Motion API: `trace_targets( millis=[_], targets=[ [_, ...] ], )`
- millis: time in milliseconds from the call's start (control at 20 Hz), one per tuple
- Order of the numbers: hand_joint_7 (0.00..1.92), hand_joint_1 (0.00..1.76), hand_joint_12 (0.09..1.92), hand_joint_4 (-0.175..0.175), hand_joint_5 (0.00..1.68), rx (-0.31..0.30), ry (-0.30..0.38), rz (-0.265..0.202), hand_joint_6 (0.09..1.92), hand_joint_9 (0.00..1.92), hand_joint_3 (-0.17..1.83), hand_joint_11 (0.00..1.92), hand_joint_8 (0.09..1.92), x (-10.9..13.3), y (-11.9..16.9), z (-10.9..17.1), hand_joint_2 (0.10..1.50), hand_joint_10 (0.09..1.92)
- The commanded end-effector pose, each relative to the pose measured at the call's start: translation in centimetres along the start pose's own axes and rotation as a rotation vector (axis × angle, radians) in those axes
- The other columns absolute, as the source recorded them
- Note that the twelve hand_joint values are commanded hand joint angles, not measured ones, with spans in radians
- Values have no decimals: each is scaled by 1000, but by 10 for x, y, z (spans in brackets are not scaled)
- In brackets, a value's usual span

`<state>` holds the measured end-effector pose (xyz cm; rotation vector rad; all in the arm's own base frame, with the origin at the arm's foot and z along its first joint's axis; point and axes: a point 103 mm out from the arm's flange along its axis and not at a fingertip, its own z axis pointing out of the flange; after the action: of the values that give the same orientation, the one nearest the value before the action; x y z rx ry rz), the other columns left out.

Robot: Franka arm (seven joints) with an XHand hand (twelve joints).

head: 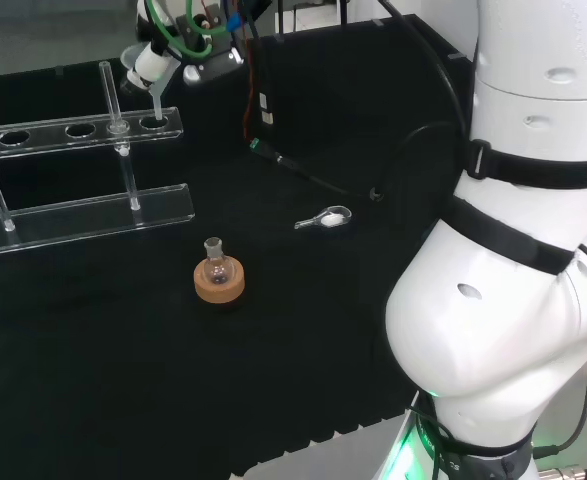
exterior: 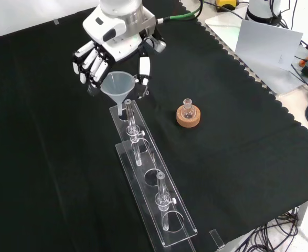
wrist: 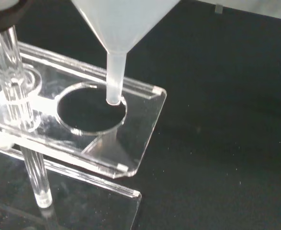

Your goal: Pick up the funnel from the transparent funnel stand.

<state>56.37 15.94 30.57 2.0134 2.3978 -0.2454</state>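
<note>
Funnel [wrist: 126, 28], held by the hand's [exterior: 112, 44] curled fingers, hangs with its stem tip just at the rim of the stand's [exterior: 159, 210] far end hole, so lifting clear remains, by my judgement.

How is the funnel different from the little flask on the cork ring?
The funnel is a wide, cloudy cone with a thin stem; the flask is a small, clear round bulb with a short neck. The funnel is held in the hand, its stem tip at the hole of the clear stand; the flask sits alone on its cork ring. Both stand upright.
</note>
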Motion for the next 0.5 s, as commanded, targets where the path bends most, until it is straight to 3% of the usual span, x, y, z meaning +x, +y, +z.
trace_targets(
  millis=[50,500],
  targets=[
    [927,740,1120,-13,741,-23,29,12,153,475,448,0,545,-5,-5,-23,650,581],
    [937,739,1069,-14,740,-45,-9,19,175,480,463,0,532,-13,-26,-55,643,572]
  ],
)
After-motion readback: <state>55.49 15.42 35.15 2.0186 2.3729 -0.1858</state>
